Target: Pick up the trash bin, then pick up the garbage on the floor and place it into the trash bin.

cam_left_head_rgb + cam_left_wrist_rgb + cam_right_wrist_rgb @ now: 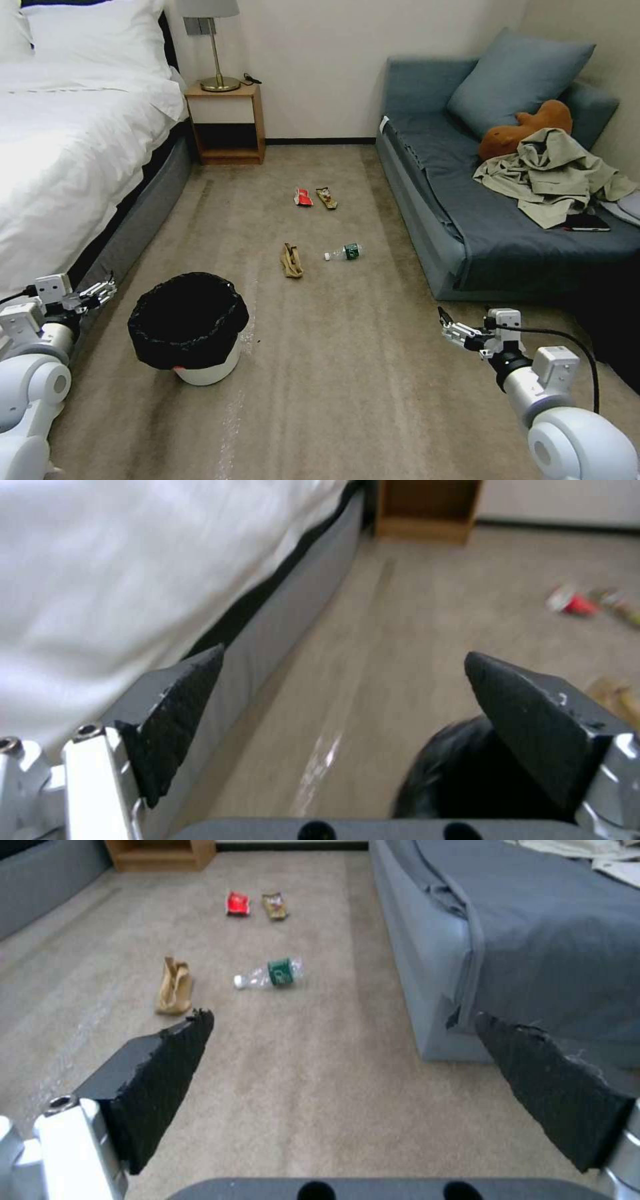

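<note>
No readable text anywhere. Green label on bottle [281, 972], print on red wrapper [237, 903] and brown wrapper [275, 905] too small to make out.

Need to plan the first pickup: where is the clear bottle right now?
In the head view the clear bottle lies on the carpet mid-floor, just right of the crumpled tan scrap, between the bed and the sofa, beyond the trash bin.

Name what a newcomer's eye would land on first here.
The trash bin, white with a black bag over its rim, stands on the carpet near the open left gripper. Four pieces of garbage lie scattered mid-floor between the white bed and grey sofa; the open right gripper hangs empty.
</note>
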Robot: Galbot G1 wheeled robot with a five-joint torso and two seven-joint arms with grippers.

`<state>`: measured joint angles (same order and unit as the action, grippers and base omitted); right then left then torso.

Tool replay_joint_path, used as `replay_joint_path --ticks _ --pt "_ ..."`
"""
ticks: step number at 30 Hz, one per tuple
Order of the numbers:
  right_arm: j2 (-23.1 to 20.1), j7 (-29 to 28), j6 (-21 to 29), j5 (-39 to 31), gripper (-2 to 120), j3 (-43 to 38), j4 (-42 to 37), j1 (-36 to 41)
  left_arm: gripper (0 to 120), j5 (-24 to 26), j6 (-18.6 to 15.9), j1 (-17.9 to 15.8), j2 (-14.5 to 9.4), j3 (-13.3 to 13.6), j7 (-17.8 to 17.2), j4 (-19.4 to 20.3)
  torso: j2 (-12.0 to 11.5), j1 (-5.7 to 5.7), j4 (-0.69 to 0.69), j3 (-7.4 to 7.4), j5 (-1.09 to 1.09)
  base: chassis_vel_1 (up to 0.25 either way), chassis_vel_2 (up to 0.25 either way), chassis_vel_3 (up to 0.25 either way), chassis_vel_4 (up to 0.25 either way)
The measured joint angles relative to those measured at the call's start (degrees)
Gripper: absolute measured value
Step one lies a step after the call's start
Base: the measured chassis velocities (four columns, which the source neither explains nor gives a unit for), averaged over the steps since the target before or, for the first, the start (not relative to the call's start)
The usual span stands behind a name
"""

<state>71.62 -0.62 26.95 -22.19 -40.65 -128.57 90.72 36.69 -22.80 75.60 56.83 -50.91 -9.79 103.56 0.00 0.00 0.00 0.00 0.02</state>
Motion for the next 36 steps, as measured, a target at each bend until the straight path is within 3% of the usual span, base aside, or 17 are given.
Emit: replay_joint_path --ticks 2,7,9,10,11,12,14,15,17,20,27,36 --pt "0.4 0.0 -0.3 0.3 100 0.1 0.4 -0.2 96 1.5 -2.1 -2.0 -0.8 1.1 -0.4 -6.1 0.0 0.00 -0.01 0.01 -0.06 0.000 0.000 0.000 0.000" --pt "1.1 0.1 -0.6 0.8 100 0.4 0.9 -0.4 97 2.0 -2.8 -2.7 -1.1 1.5 -0.5 -8.2 0.0 0.00 0.00 0.00 -0.01 0.000 0.000 0.000 0.000" --pt "1.7 0.1 -1.2 1.7 100 0.9 1.7 -0.5 98 -1.0 -6.7 -4.8 -0.8 3.9 1.6 -10.9 0.0 0.00 0.01 0.01 0.00 0.000 0.000 0.000 0.000" --pt "1.7 0.1 -1.2 1.7 100 0.9 1.7 -0.5 98 -1.0 -6.7 -4.8 -0.8 3.9 1.6 -10.9 0.0 0.00 0.01 0.01 0.00 0.000 0.000 0.000 0.000" --pt "1.8 0.1 -1.4 2.2 100 1.2 2.2 -0.6 98 -2.1 -7.6 -5.6 -0.7 4.5 2.9 -11.5 0.0 0.00 -0.02 0.01 -0.17 0.000 0.000 0.000 0.000" --pt "1.8 0.1 -1.4 2.2 100 1.2 2.2 -0.6 98 -2.1 -7.6 -5.6 -0.7 4.5 2.9 -11.5 0.0 0.00 -0.02 0.01 -0.17 0.000 0.000 0.000 0.000" --pt "2.2 0.3 -2.0 3.5 100 2.1 3.5 -1.0 98 -3.9 -7.7 -5.9 -1.5 4.8 6.1 -11.5 0.0 0.00 -0.03 0.00 0.08 0.000 0.000 0.000 0.000" --pt "2.4 0.3 -2.3 4.0 100 2.4 3.9 -1.3 98 -4.3 -7.2 -5.9 -1.7 4.8 7.0 -11.5 0.0 0.00 -0.01 0.00 -0.01 0.000 0.000 0.000 0.000" --pt "2.6 0.3 -2.4 4.5 100 2.6 4.3 -1.4 98 -4.6 -6.9 -5.9 -1.9 4.9 7.5 -11.4 0.0 0.00 0.01 0.01 -0.09 0.000 0.000 0.000 0.000" --pt "3.0 0.4 -2.5 5.5 100 3.4 5.4 -1.9 97 -4.9 -6.1 -5.5 -3.2 4.3 8.6 -10.0 0.0 0.00 0.00 0.00 0.02 0.000 0.000 0.000 0.000" --pt "3.9 0.4 -2.0 6.3 100 4.9 5.9 -3.6 97 -4.7 -6.1 -5.9 -5.3 4.1 9.8 -9.7 0.0 0.00 0.01 0.00 -0.02 0.000 0.000 0.000 0.000" --pt "4.5 0.4 -1.8 7.2 100 5.3 6.2 -3.7 97 -7.0 -6.8 -8.3 -4.1 6.8 10.7 -10.9 0.0 0.00 0.00 0.00 -0.02 0.000 0.000 0.000 0.000"
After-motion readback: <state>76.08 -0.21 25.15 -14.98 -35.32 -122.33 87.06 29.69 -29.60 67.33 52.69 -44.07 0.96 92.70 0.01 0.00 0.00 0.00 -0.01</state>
